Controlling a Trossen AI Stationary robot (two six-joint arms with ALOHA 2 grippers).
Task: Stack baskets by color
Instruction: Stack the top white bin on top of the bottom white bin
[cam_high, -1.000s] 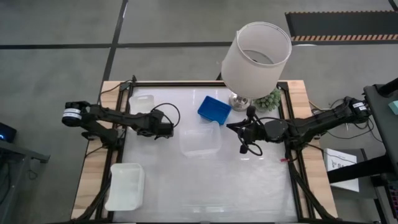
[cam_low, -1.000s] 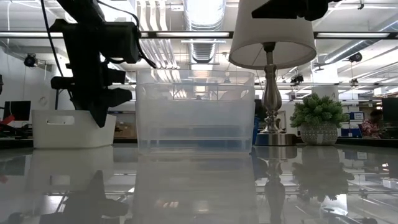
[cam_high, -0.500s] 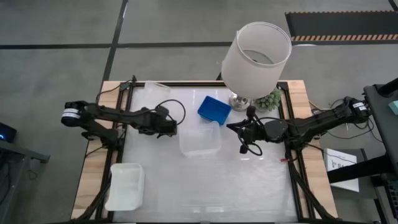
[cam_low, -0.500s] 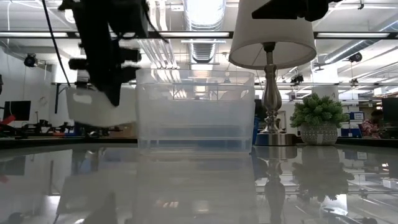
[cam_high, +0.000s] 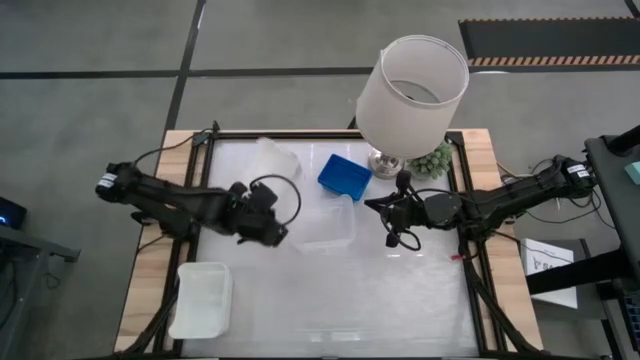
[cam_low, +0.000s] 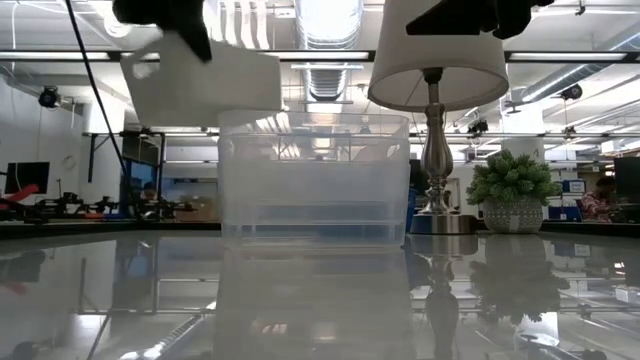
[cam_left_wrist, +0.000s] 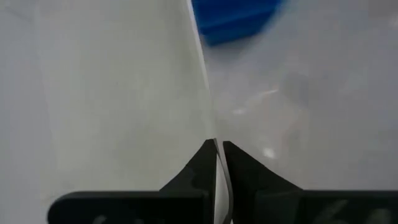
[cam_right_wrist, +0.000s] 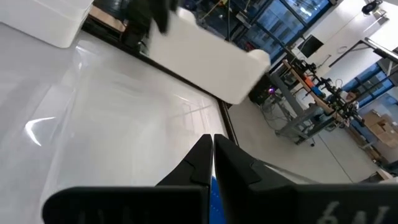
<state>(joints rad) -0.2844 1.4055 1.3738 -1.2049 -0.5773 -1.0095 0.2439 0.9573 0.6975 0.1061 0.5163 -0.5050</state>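
My left gripper (cam_left_wrist: 219, 148) is shut on a white basket (cam_low: 205, 85), held in the air over the table's left half, beside the clear basket (cam_high: 322, 228). The high view shows this white basket (cam_high: 278, 160) as a pale shape. A blue basket (cam_high: 345, 178) sits just beyond the clear one. A second white basket (cam_high: 203, 298) lies flat at the near left corner. My right gripper (cam_high: 370, 204) hovers shut at the clear basket's right side, touching nothing. My left gripper pinches one thin side wall of the white basket at its rim (cam_left_wrist: 210, 127) between its two fingers. The fingers slant down onto it from above. The basket hangs below them, tilted and lifted clear of the table.
A table lamp with a big white shade (cam_high: 412, 90) and a small potted plant (cam_high: 435, 158) stand at the far right. The table's near middle and near right (cam_high: 380, 300) are bare. Wooden strips and a dark frame border the table.
My left gripper has risen with the white basket and swung toward the clear basket. The basket stood on the table at the far left. It has come up clear of the surface and tipped. My right arm has kept still.
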